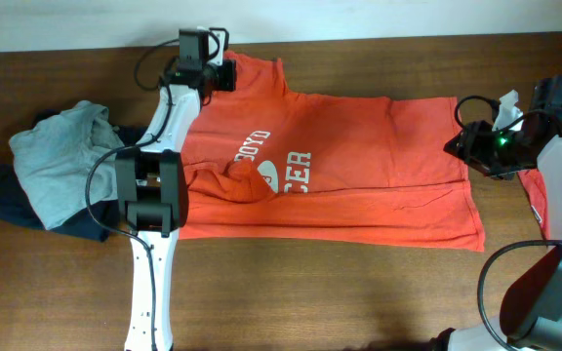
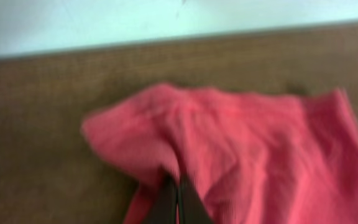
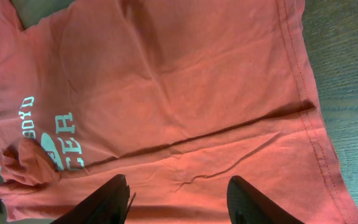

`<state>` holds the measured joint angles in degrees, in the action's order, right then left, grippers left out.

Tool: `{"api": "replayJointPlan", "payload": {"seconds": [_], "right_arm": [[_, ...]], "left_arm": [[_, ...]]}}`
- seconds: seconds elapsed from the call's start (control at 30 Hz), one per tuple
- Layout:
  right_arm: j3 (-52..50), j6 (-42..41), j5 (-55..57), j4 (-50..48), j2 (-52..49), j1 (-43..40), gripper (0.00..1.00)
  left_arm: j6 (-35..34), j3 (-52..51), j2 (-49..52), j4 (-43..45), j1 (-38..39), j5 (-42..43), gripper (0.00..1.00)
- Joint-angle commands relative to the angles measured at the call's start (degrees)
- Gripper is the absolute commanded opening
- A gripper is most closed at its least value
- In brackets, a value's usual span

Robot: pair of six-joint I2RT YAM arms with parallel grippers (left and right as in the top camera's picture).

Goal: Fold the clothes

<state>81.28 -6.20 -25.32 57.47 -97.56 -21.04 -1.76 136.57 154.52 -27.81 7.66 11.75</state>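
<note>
An orange-red T-shirt (image 1: 340,166) with white lettering lies spread flat across the table, collar to the left. My left gripper (image 1: 224,76) is at the shirt's far-left sleeve. In the left wrist view its fingers (image 2: 178,199) are pressed together with the sleeve cloth (image 2: 229,143) bunched between their tips. My right gripper (image 1: 461,146) hangs over the shirt's right hem. In the right wrist view that gripper (image 3: 179,186) is open, and only flat shirt cloth (image 3: 185,93) shows between its fingers.
A pale grey-blue garment (image 1: 61,161) lies crumpled at the left on a dark navy one (image 1: 27,210). A strip of another red garment (image 1: 535,195) shows under my right arm. The table's back edge meets a white wall (image 2: 166,25).
</note>
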Motion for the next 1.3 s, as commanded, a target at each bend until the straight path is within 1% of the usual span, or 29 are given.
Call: {"api": "replayJointPlan", "payload": {"seconds": [0.0,0.03,0.1,0.2,0.33,0.57,0.77,0.8,0.87,0.93,1.27], "right_arm": [[0.37,0.46,0.76,0.17,0.66,0.13,0.56],[0.37,0.46,0.79,0.15,0.66,0.11,0.56],[0.37,0.44,0.76,0.11,0.66,0.07,0.56],[0.37,0.44,0.76,0.02,0.66,0.07,0.56],[0.37,0.44,0.74,0.04,0.66,0.07,0.56],[0.37,0.44,0.74,0.09,0.66,0.07,0.56],[0.37,0.44,0.76,0.15,0.66,0.07,0.56],[0.37,0.44,0.74,0.20,0.66,0.07,0.56],[0.37,0.44,0.74,0.17,0.66,0.07,0.56],[0.37,0.44,0.74,0.17,0.66,0.07,0.56],[0.37,0.44,0.74,0.20,0.66,0.02,0.57]], "left_arm": [[4.52,7.76,-3.17,-7.34,0.02,-0.09,0.00],[5.11,11.23,-3.72,-12.68,0.02,-0.26,0.00],[5.11,14.53,-4.26,-18.62,0.00,-0.44,0.00],[5.31,16.87,-4.90,-25.66,0.02,-1.11,0.00],[5.31,16.98,-5.60,-34.97,0.20,-1.09,0.00],[5.29,16.98,-6.91,-48.59,0.22,-1.07,0.00],[5.31,17.14,-9.99,-58.03,0.22,-1.11,0.00],[5.29,17.14,-10.99,-62.47,0.22,-1.66,0.00],[5.29,17.14,-11.17,-67.23,0.22,-2.69,0.00],[5.29,16.96,-11.17,-68.91,0.22,-2.69,0.00],[5.03,13.92,-11.19,-68.91,2.89,-2.19,0.00]]}}
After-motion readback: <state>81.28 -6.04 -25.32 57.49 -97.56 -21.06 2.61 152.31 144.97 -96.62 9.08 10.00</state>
